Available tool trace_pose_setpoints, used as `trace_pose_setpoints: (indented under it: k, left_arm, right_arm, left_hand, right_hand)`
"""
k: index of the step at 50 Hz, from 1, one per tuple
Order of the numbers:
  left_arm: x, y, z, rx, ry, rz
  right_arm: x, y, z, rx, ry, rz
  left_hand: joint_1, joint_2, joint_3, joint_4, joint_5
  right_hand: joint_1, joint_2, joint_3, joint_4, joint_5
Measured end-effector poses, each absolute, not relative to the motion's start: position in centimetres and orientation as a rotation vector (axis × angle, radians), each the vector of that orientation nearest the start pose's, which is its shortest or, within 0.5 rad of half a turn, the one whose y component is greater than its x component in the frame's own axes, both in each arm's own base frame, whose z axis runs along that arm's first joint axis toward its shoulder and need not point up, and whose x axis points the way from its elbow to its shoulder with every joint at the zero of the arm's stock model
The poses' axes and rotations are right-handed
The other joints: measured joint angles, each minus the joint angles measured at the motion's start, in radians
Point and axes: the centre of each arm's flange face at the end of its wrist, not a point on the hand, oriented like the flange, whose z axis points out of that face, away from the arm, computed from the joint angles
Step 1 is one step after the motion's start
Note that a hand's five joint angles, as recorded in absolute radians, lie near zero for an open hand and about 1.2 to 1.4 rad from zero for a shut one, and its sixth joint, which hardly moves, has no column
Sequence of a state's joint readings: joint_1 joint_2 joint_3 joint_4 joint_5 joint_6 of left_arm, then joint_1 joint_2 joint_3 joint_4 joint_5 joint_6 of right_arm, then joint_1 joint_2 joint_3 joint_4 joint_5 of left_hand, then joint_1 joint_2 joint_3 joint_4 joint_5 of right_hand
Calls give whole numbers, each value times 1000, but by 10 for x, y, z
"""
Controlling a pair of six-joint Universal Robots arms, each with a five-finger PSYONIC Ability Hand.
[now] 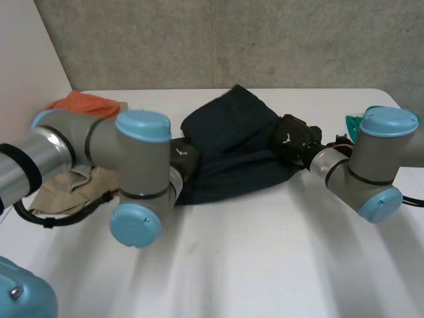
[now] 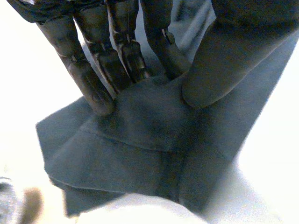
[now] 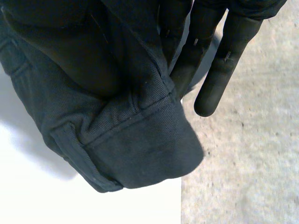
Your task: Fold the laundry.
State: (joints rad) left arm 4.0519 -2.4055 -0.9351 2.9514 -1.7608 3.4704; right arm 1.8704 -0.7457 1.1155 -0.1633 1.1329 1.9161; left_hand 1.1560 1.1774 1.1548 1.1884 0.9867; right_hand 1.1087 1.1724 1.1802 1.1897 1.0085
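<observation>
The dark garment (image 1: pixel 232 146) lies in a loose heap near the middle of the tabletop (image 1: pixel 265 258), with one arm at each side of it, so the step in hand looks like taking hold of it to spread it out; no fold is made yet. The left robot hand (image 2: pixel 126 46) is on the garment's left edge, its fingers nearly straight with their tips pressed into the cloth and the thumb set opposite, nipping a raised ridge of fabric between them. The right robot hand (image 3: pixel 219 79) is at the right edge, a hemmed band with a loop on it caught between its straight fingers and the thumb side and hanging clear of the tabletop. Next, the two hands probably need to draw apart and lay the garment flat. An orange cloth (image 1: pixel 83 103) and a beige cloth (image 1: pixel 63 189) wait beside the left arm.
</observation>
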Motion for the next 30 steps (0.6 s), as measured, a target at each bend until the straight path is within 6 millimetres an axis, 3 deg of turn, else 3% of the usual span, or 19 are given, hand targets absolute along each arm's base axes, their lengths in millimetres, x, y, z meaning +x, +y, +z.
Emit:
trace_pose_setpoints:
  k: [6, 9, 11, 12, 17, 19, 23, 26, 30]
  left_arm:
    - [-350, -278, 227, 958, 2295, -1957]
    - [-338, -272, 278, 882, 2222, -2106]
    - [-332, -268, 300, 856, 2187, -2172]
    - [-323, -262, 328, 827, 2134, -2262]
    - [-300, -245, 386, 791, 1999, -2450]
    - [-293, -239, 400, 790, 1958, -2496]
    - [-284, -238, 415, 802, 1916, -2530]
    - [-281, -241, 414, 822, 1926, -2515]
    - [-285, -258, 394, 874, 2001, -2439]
  right_arm:
    - [289, -375, 171, -1900, 1664, -2194]
    - [283, -374, 216, -1678, 1708, -2257]
    - [279, -372, 236, -1585, 1715, -2285]
    - [271, -367, 270, -1431, 1722, -2320]
    - [252, -350, 333, -1137, 1715, -2341]
    - [247, -341, 350, -1058, 1713, -2325]
    - [246, -324, 365, -986, 1729, -2258]
    - [249, -316, 367, -975, 1746, -2213]
    - [257, -310, 358, -980, 1796, -2139]
  left_hand:
    - [0, 6, 2, 9, 0]
    - [0, 6, 6, 9, 0]
    - [0, 8, 9, 9, 0]
    - [0, 13, 13, 9, 0]
    - [0, 17, 34, 9, 15]
    - [1, 17, 34, 9, 25]
    - [1, 17, 34, 9, 25]
    - [1, 17, 34, 9, 25]
    - [1, 17, 34, 9, 25]
  right_hand:
    - [0, 0, 0, 2, 6]
    - [0, 0, 2, 2, 9]
    - [0, 0, 3, 2, 9]
    - [0, 0, 3, 2, 9]
    - [0, 0, 3, 3, 10]
    - [0, 0, 3, 3, 15]
    - [0, 0, 3, 3, 15]
    - [0, 0, 3, 5, 15]
    - [7, 0, 3, 7, 15]
